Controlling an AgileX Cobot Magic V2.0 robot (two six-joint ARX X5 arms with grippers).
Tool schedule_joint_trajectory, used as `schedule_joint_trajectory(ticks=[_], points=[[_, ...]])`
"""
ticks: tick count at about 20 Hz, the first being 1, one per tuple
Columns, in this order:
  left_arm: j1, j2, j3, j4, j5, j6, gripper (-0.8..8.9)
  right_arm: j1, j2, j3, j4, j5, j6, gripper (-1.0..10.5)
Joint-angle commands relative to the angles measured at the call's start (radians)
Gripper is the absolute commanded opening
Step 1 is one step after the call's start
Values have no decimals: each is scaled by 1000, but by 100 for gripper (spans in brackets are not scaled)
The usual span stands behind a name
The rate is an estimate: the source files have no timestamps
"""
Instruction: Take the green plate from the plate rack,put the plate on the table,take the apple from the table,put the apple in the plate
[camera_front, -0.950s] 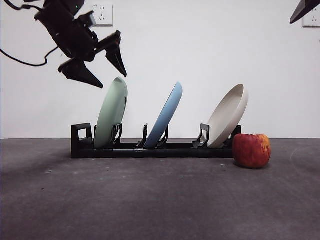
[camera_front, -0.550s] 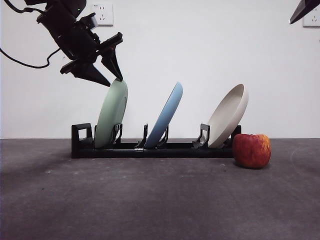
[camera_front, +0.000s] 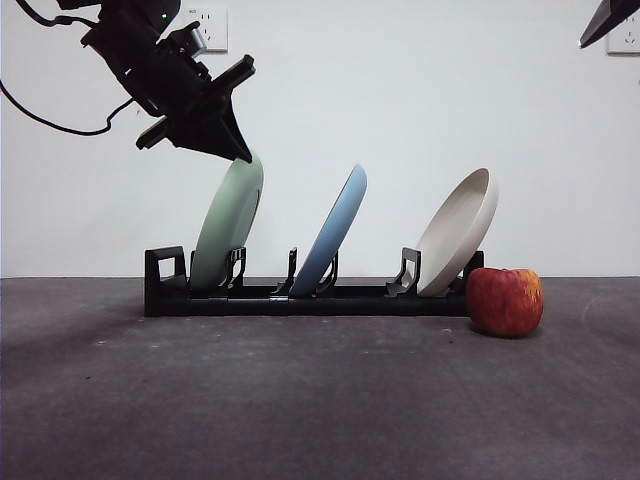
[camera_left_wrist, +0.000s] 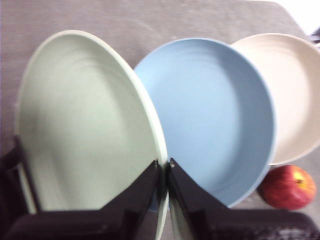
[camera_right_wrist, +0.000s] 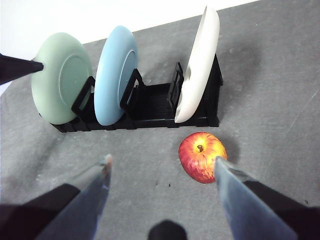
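The green plate stands tilted in the end slot of the black plate rack, beside the rack's square loop. My left gripper comes down from the upper left and is shut on the plate's top rim; the left wrist view shows its jaws pinching the edge of the green plate. The red apple sits on the grey table just past the rack's other end. My right gripper is open and empty, high above the apple.
A blue plate stands in the rack's middle slot and a beige plate in the end slot by the apple. The right arm shows only as a black tip at the top right corner. A white wall lies behind.
My left gripper has moved slightly to the right onto the green plate's top rim, and its jaws have gone from open to shut on it. The plate's top has shifted slightly right.
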Motion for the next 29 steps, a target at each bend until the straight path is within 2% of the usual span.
schedule_joint_trajectory(ticks=[1,9,16,21,25,29], points=[[2,-30,40,15,23,25,-9,0,1,2,5,2,-8,344],[-40,-297,95,-92,19,132,-9,-2,1,2,5,2,-8,344],[-131,-580,95,-380,16,296,-9,-2,1,2,5,5,-8,344],[-224,-683,95,-587,-4,340,-8,-2,1,2,5,5,-8,344],[-407,-687,89,-754,-189,365,-8,-2,1,2,5,5,-8,344],[-647,-680,-18,-758,-388,317,-8,-2,1,2,5,23,-8,344]])
